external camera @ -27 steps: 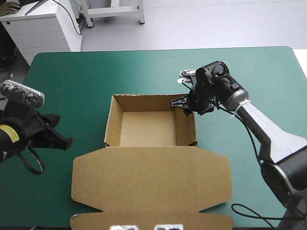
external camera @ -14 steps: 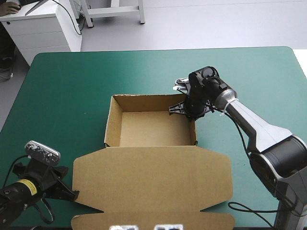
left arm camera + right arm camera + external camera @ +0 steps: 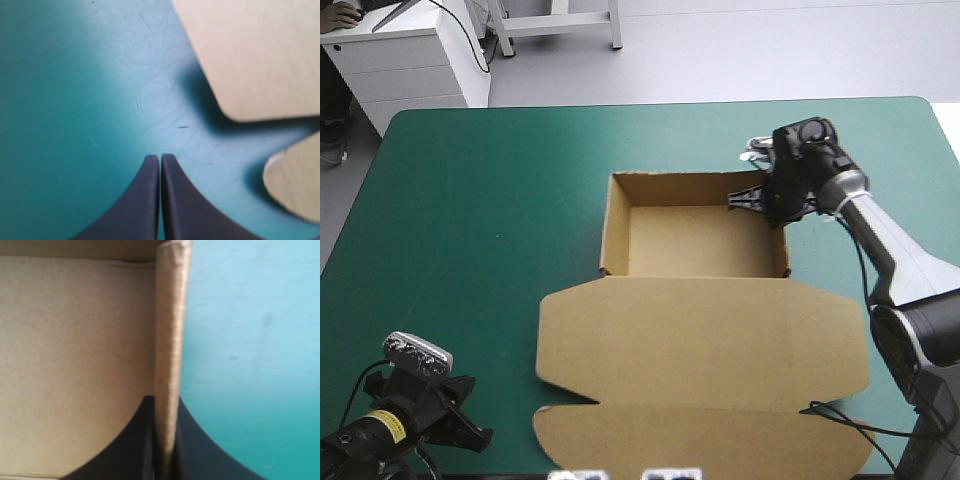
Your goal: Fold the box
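Teal-green table (image 3: 470, 200), pale grey floor (image 3: 770, 50) beyond, white cabinet (image 3: 410, 60) at far left, white frame legs (image 3: 560, 20) nearby.

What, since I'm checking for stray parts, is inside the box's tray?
Only bare brown floor shows inside the box; the right gripper is shut on its wall at the far right corner, one finger inside. The floor under that finger and behind the near wall is hidden.

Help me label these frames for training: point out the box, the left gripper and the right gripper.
box (image 3: 695, 242), high view, tray floor.
left gripper (image 3: 160, 159), left wrist view, between its shut fingertips.
right gripper (image 3: 164, 402), right wrist view, between fingertips clamping the box wall.
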You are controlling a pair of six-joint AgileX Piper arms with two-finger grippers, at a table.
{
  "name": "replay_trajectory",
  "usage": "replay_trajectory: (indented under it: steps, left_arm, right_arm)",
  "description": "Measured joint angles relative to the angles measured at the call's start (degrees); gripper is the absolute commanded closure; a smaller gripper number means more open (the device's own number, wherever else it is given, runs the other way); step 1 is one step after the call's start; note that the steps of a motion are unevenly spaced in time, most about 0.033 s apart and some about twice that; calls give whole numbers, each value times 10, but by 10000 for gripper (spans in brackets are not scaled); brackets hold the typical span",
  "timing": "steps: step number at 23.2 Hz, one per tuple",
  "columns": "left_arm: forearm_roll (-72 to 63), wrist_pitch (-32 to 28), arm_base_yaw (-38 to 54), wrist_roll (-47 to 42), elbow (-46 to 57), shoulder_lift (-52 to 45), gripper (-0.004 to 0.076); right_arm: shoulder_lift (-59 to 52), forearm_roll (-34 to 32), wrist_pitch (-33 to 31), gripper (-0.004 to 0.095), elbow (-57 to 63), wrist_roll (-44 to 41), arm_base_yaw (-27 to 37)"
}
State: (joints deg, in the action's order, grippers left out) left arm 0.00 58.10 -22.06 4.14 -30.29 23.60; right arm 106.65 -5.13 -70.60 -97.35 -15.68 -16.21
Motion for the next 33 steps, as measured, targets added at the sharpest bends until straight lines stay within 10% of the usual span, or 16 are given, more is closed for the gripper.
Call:
replay_trajectory:
  steps: [11, 19, 26, 33]
  left_arm:
    - [0, 0, 0, 1, 0, 0, 731]
    - [0, 0, 0, 1, 0, 0, 731]
    - [0, 0, 0, 1, 0, 0, 731]
    - [0, -2, 0, 12, 0, 0, 731]
  right_arm:
    - [-53, -42, -4, 927, 0, 27, 391]
    - [-54, -50, 16, 912, 0, 34, 483]
    - [-54, -44, 22, 480, 0, 91, 495]
    - [-89, -32, -1, 482, 0, 107, 495]
